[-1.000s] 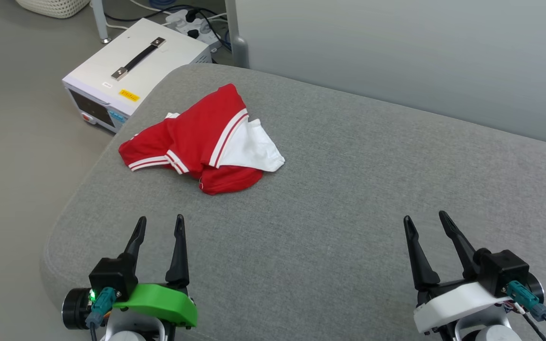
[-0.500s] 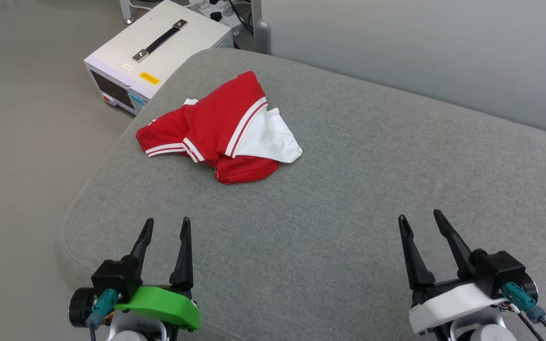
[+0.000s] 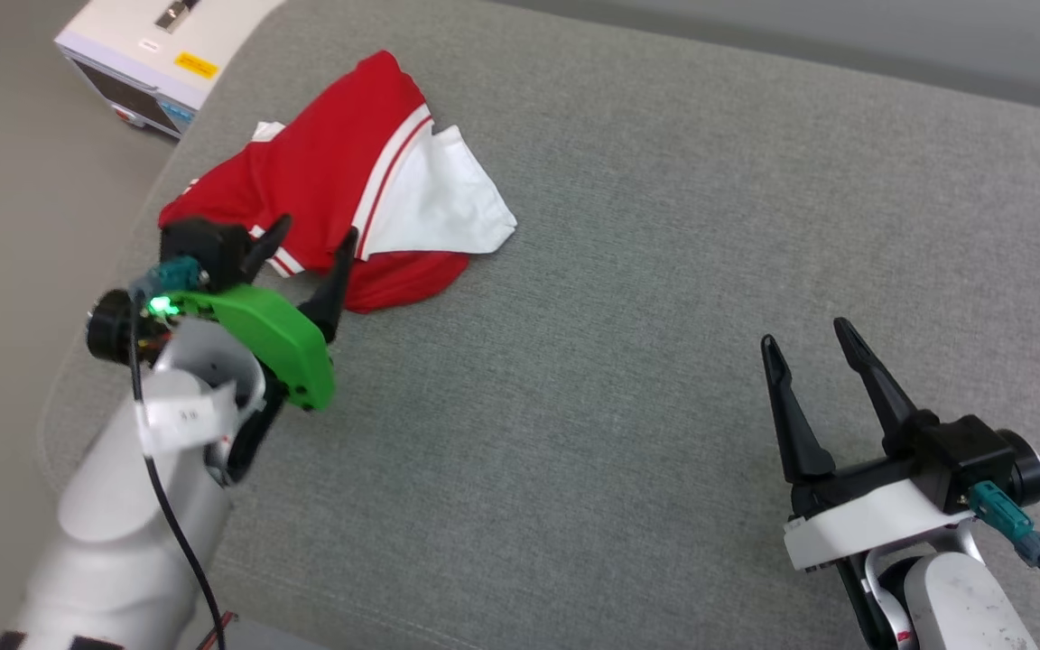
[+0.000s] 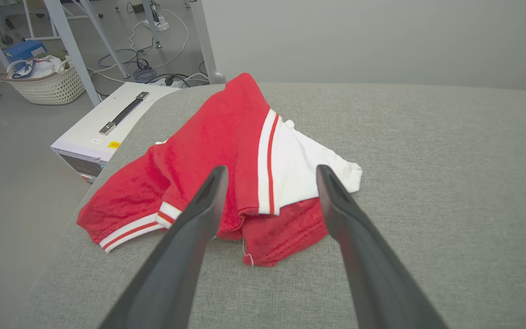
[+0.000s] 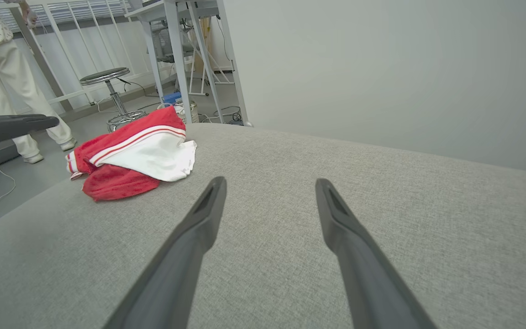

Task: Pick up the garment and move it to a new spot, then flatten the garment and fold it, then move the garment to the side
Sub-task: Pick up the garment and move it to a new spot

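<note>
PICK-UP POISED: The robot's left pincer (image 3: 319, 227) hangs w/ fingers wide apart and nothing between them. Its tips sit over the near edge of the garment (image 3: 321, 171), which lies directly ahead of it and spreads to either side of its line. Whether the tips touch cloth can't be told.

The right pincer (image 3: 805, 332) is likewise apart and empty. It is low over the bare grey bench (image 3: 619, 271), w/ the garment well apart from it, far ahead and off to its left.

Step in hand, by the look of it: the first grab. To do it well, bring the left pincer straight fwd and down onto the thick ridge between its fingers, where red cloth laps over the white sleeve (image 3: 430, 199). A thin loose edge is a poorer bite. Stop short of digging the tips into the upholstery, and close fully before lifting. Lift high enough that trailing cloth clears the surface.

The garment is a crumpled heap, not flat. It is mostly red, w/ one white sleeve spilling toward the pincer's right. A red-white striped cuff (image 4: 128, 230) sticks out to its left, and a lower red fold is nearest the tips. A white box (image 3: 141, 54) stands on the floor beyond, left of the pincer.
</note>
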Tool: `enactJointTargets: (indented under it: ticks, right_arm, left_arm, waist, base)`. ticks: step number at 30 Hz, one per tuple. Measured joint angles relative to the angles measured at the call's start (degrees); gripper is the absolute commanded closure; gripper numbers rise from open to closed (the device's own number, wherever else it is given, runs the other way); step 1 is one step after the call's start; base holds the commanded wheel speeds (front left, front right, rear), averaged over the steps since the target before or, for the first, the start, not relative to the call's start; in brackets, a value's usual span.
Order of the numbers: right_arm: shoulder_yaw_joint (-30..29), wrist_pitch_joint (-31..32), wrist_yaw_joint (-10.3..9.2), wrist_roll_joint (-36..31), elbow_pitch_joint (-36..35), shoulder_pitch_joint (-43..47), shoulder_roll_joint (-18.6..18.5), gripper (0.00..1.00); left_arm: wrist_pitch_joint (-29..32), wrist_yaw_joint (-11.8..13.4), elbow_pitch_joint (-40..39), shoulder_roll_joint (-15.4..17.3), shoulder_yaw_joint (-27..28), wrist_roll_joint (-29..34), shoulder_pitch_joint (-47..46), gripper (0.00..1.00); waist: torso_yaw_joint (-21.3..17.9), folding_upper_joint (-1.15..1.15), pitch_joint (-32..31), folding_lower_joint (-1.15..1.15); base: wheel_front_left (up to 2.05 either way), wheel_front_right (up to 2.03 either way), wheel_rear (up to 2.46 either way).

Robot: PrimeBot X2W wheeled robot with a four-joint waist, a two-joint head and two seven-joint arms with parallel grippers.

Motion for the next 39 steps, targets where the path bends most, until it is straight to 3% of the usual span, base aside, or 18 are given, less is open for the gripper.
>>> enactJointTargets:
  ticks: [4, 10, 23, 24, 25, 29, 39]
  right_arm:
    - [0.4, 0.0, 0.00, -0.1, -0.6, -1.7, -0.6, 0.00]
    - [1.0, 0.0, 0.00, -0.2, -1.2, -3.8, -0.9, 0.00]
    - [1.1, 0.0, 0.00, -0.2, -1.2, -5.0, -1.1, 0.00]
    - [1.1, 0.0, 0.00, -0.3, -1.2, -5.0, -1.1, 0.00]
    - [1.1, 0.0, 0.00, -0.4, -1.1, -5.0, -1.1, 0.00]
    - [0.7, 0.0, 0.00, -0.5, -0.5, -5.0, -1.1, 0.00]
    - [-1.2, 0.0, 0.00, 0.1, 1.4, -4.4, -0.2, 0.00]
  left_arm:
    - [8.4, 0.0, 4.1, 5.6, -3.8, -7.3, -7.2, 0.00]
    - [18.7, 0.0, 7.5, 10.3, -8.1, -17.2, -13.7, 0.00]
    - [25.3, 0.0, 9.7, 15.0, -15.0, -28.4, -16.8, 0.00]
    - [25.8, 0.0, 9.4, 15.5, -15.5, -29.7, -16.9, 0.33]
    - [26.0, 0.0, 9.1, 16.0, -15.9, -30.4, -17.0, 1.00]
    - [24.2, 0.0, 8.3, 16.4, -17.2, -33.1, -17.0, 1.00]
    - [11.7, 0.0, 4.9, 17.0, -21.2, -33.9, -14.1, 1.00]
  waist:
    - [-1.9, 0.00, 3.3, 0.00]
    - [-4.9, 0.00, 7.9, 0.00]
    - [-10.5, 0.01, 14.4, 0.00]
    - [-10.8, 0.01, 14.5, 0.00]
    - [-10.9, 0.01, 14.6, -0.01]
    - [-11.0, 0.01, 14.0, 0.00]
    - [-10.4, 0.00, 8.0, 0.00]
  base:
    - [0.00, 0.00, 0.00]
    - [0.00, 0.00, 0.00]
    - [0.00, 0.00, 0.00]
    - [0.00, 0.00, 0.00]
    - [0.00, 0.00, 0.00]
    - [0.00, 0.00, 0.00]
    - [0.00, 0.00, 0.00]
